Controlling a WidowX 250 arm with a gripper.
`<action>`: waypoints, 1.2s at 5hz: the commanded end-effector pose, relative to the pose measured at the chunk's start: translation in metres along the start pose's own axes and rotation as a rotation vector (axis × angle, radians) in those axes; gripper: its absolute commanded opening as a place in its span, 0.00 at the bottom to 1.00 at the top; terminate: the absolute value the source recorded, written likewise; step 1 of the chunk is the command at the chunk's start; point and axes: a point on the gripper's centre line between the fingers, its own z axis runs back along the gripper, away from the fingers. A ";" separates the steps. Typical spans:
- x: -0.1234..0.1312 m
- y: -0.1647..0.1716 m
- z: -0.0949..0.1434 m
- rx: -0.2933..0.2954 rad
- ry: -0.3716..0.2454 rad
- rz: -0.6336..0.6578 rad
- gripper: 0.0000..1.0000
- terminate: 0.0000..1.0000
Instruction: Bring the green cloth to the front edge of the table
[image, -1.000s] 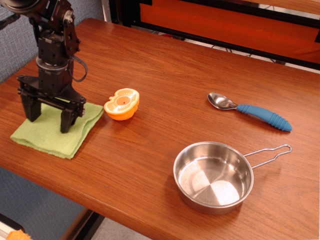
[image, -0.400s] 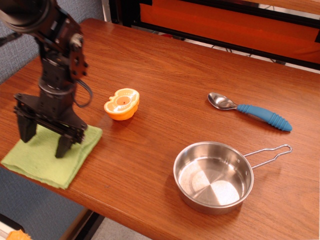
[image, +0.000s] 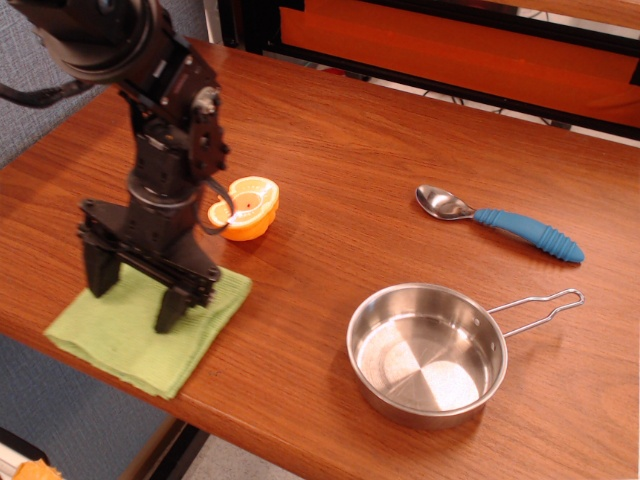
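The green cloth lies flat at the front left of the table, its near corner reaching just over the rounded front edge. My gripper stands upright over the cloth. Its black fingers are spread wide apart, with the tips down on the cloth's far half. Nothing is pinched between them. The arm hides part of the cloth's far edge.
An orange toy fruit half sits just behind the gripper, partly hidden by the arm. A steel pan with a wire handle is at the front right. A blue-handled spoon lies behind the pan.
The gripper and the cloth under it came toward the front edge, then shifted right along it. The fingers stayed spread. Fruit, pan and spoon have not moved.
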 end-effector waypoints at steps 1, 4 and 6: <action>0.000 -0.020 0.014 -0.017 -0.018 0.021 1.00 0.00; 0.013 -0.003 0.055 -0.059 -0.143 0.088 1.00 0.00; 0.017 0.007 0.095 -0.072 -0.185 0.112 1.00 0.00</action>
